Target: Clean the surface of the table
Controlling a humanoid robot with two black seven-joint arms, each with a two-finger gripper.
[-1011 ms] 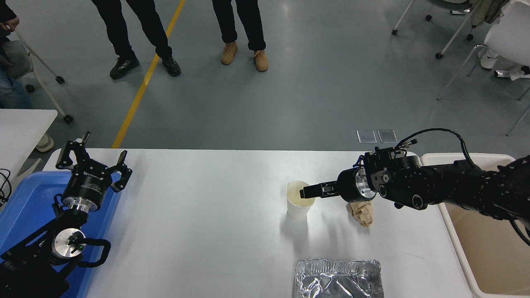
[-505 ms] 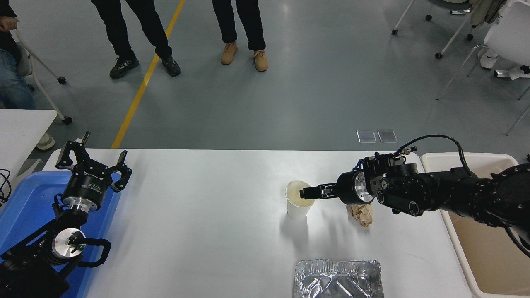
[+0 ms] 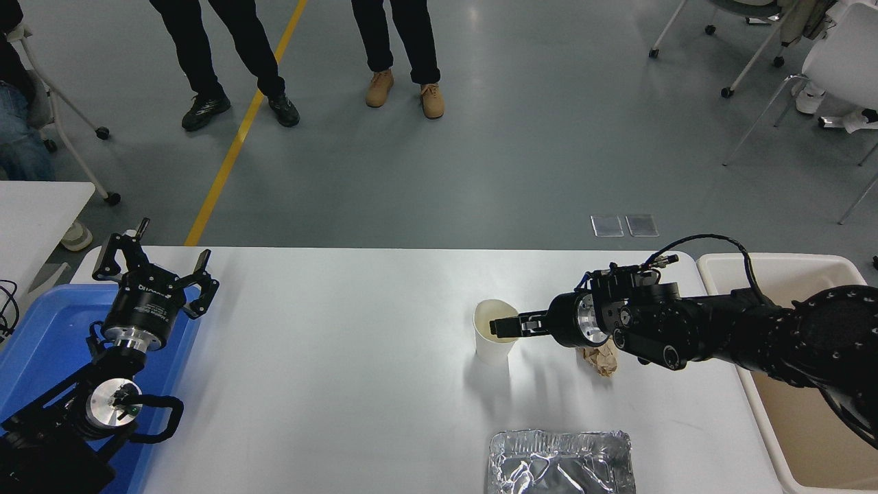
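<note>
R hand moved left into paper cup (pinching its rim); L hand spread, parked.

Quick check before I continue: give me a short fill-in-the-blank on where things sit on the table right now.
1. The right gripper reaches over the rim of the white paper ____.
2. The crumpled brown paper lies partly under the ____ arm.
3. The foil tray sits at the table surface's ____ edge.
4. The left gripper is parked above the ____ tray.

Missing words: cup; right; near; blue
</note>
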